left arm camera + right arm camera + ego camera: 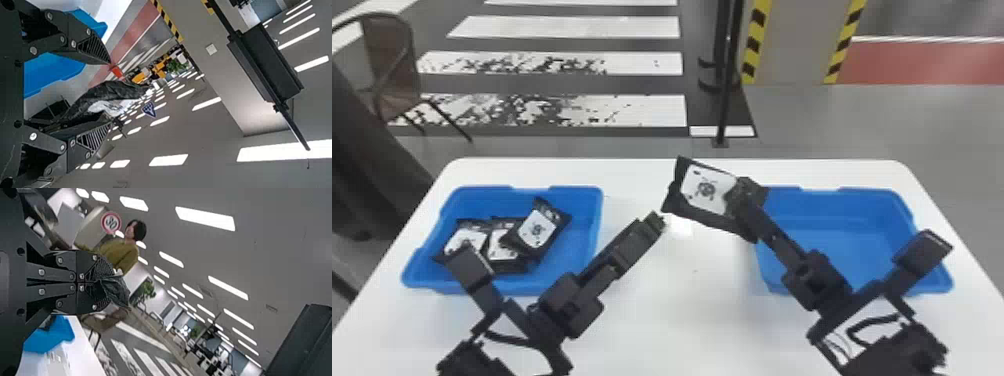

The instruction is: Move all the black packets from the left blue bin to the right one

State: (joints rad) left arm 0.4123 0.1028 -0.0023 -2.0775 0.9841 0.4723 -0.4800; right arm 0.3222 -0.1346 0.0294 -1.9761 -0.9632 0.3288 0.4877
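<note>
Packets (pixel 537 230): four visible; bins (pixel 577 200): two.

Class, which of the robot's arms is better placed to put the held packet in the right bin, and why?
The right, I'd judge: the right gripper has its jaws shut on the packet, close to the right bin. The left gripper has its jaws open.

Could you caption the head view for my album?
Robot's right gripper holds a black packet above the white table, with more packets in the left blue bin.
</note>
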